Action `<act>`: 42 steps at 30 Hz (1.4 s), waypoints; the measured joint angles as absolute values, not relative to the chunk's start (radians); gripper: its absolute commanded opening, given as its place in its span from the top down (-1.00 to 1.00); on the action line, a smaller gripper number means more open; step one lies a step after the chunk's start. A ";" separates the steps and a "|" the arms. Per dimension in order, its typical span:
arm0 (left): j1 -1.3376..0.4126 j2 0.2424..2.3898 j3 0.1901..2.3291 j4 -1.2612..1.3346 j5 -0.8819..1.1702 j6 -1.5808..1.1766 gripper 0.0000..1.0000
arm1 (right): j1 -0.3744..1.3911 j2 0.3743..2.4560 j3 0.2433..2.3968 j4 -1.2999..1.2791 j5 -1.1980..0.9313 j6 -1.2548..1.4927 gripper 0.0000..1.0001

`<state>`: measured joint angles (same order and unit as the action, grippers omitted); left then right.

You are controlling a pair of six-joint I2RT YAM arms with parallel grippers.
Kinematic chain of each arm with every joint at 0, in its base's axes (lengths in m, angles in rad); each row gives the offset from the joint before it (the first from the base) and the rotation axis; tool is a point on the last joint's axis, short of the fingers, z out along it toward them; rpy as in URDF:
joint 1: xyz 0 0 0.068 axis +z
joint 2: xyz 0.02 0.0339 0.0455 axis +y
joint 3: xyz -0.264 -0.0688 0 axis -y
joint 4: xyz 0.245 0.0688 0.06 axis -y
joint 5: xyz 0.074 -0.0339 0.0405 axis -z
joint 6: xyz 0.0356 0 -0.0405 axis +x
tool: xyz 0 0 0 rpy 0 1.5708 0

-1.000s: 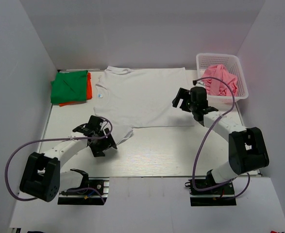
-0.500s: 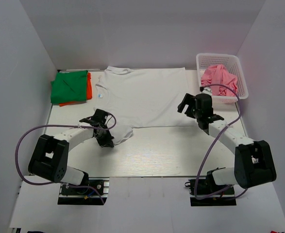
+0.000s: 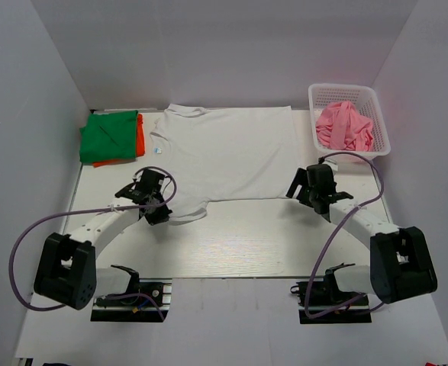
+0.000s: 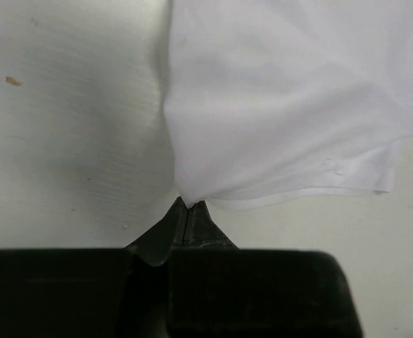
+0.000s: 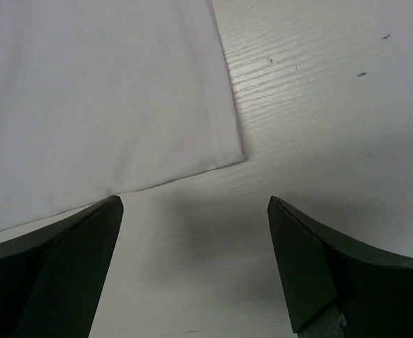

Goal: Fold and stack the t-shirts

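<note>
Sleeve cloth of the white t-shirt [image 3: 231, 152] is now clamped in the just-closed left pincer [image 4: 188, 205]; the right pincer [image 5: 193, 202], lowered, gapes empty before the hem corner [image 5: 229, 151], so folding seems near.

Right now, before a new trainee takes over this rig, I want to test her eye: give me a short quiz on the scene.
1. True or false: the left gripper is shut on the white shirt.
2. What lies in the basket? A: a towel. B: the pink shirt. C: nothing.
3. Fill in: the right gripper is ___.
Key: 1 true; 2 B; 3 open.
</note>
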<state>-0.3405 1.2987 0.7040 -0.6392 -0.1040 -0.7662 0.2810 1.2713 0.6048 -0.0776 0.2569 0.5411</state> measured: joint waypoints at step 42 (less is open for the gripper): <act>-0.327 1.609 1.276 -0.437 -0.235 -0.590 1.00 | 0.281 1.649 1.071 -0.058 0.262 0.500 1.00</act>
<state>-0.3275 1.6093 1.2758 -0.4366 -0.2348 -0.5903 0.2810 1.6489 1.0714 -0.0582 0.2623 0.4995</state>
